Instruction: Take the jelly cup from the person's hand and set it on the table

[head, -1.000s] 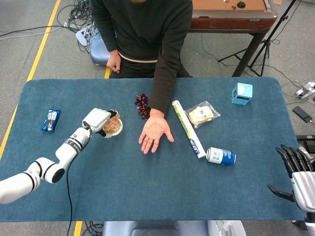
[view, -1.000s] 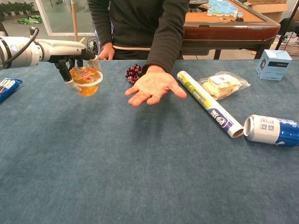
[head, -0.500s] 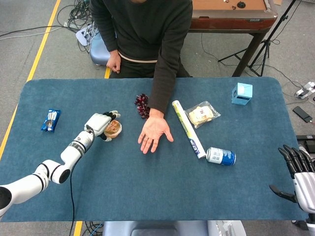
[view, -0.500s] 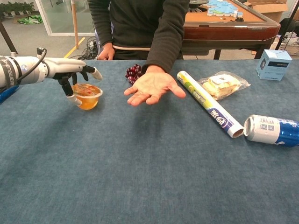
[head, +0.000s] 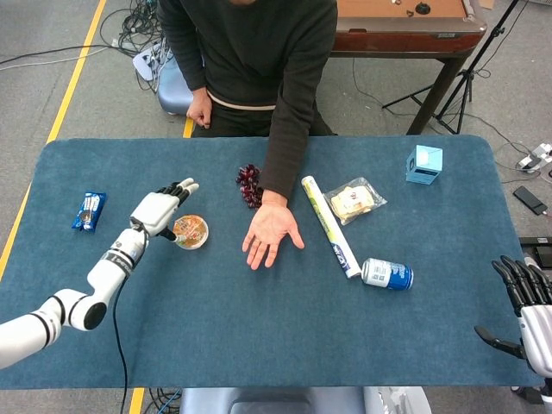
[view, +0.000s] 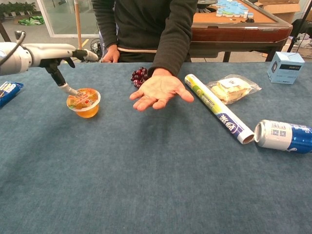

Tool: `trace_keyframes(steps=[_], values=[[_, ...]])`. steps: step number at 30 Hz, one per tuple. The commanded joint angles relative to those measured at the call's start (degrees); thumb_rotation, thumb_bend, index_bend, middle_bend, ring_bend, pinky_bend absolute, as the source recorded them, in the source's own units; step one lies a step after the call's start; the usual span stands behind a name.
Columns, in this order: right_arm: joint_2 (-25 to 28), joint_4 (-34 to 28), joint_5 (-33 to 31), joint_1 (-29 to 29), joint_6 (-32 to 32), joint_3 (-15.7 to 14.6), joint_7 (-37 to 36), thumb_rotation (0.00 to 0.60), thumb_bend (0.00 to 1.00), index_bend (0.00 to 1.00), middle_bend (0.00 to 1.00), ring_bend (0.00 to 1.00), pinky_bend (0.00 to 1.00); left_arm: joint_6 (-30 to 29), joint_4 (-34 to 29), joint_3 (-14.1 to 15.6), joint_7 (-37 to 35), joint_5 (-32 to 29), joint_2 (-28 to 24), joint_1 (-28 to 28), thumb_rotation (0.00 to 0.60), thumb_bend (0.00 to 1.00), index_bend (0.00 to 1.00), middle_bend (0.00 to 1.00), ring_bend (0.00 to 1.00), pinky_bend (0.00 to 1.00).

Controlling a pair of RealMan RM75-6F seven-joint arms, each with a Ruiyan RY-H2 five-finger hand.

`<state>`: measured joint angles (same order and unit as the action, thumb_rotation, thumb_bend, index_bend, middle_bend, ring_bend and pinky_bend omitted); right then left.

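Note:
The orange jelly cup (head: 190,232) (view: 84,102) stands upright on the blue table, left of the person's empty, palm-up hand (head: 272,233) (view: 160,91). My left hand (head: 158,209) (view: 61,56) hovers just above and to the left of the cup, fingers spread, holding nothing. One fingertip reaches down close to the cup's rim; contact is unclear. My right hand (head: 528,309) sits open off the table's right front corner, seen only in the head view.
A bunch of dark grapes (head: 249,184) lies behind the person's hand. A rolled tube (head: 330,225), snack bag (head: 354,200), blue can (head: 387,274) and blue box (head: 423,164) occupy the right half. A blue wrapper (head: 89,210) lies far left.
My left hand lowered the jelly cup to the table, let go of it, opened and rose up and to the left. The person's hand stayed still.

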<state>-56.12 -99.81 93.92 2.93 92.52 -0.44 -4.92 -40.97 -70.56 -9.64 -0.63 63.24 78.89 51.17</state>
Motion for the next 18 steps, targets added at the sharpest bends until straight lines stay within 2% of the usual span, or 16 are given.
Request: trace_keyframes(steps=[1,9,18], values=[[0.0,0.2,0.1,-0.2,-0.2,0.1,-0.1,0.6,0.06,0.02,0.04,0.0,0.06,-3.9,-4.4,-0.7,1.7,-1.8,-3.8,-2.9,0.6,0.14,0.0,0.0,0.0,0.13],[0.1,0.0,0.5,-1.2,-1.2,0.3,0.1,0.6,0.06,0.02,0.04,0.0,0.06,-13.4,-15.1,0.0,4.8,-5.5,-10.7,-10.4,0.6,0.14,0.0,0.0,0.0,0.13],[-0.2,0.0,0.0,-2.5,-3.3,0.6,0.0,0.6,0.06,0.02,0.04,0.0,0.06,-26.6,-25.9,3.2,9.1,-3.0,-15.1,-19.6,0.6,0.14,0.0,0.0,0.0,0.09]])
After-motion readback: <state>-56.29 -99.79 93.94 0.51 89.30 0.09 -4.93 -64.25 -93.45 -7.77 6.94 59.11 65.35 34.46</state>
